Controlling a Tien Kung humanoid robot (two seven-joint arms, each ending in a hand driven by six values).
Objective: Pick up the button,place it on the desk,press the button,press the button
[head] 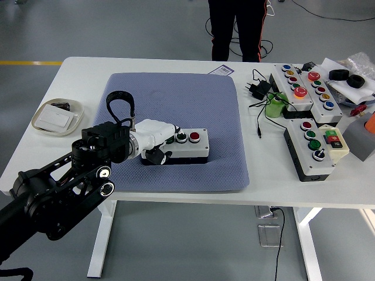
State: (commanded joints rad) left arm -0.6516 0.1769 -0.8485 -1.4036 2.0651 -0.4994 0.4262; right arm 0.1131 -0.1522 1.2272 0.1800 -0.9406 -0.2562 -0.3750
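Observation:
A white-topped, black-based button box (186,147) lies on the blue-grey mat (176,99) in the middle of the table. Its red button (194,137) and a green button (181,138) show. My left hand (157,140), white on a black arm, lies low over the box's left end with its fingers curled down onto the top. It hides the leftmost button. The thumb sits against the box's front face. I cannot tell whether a fingertip presses the hidden button.
Three more button boxes (304,88) (316,149), a black plug with cable (258,88) and a green cylinder (275,106) lie at the right. A white dish (57,117) sits at the left edge. A person's legs (237,29) stand beyond the table.

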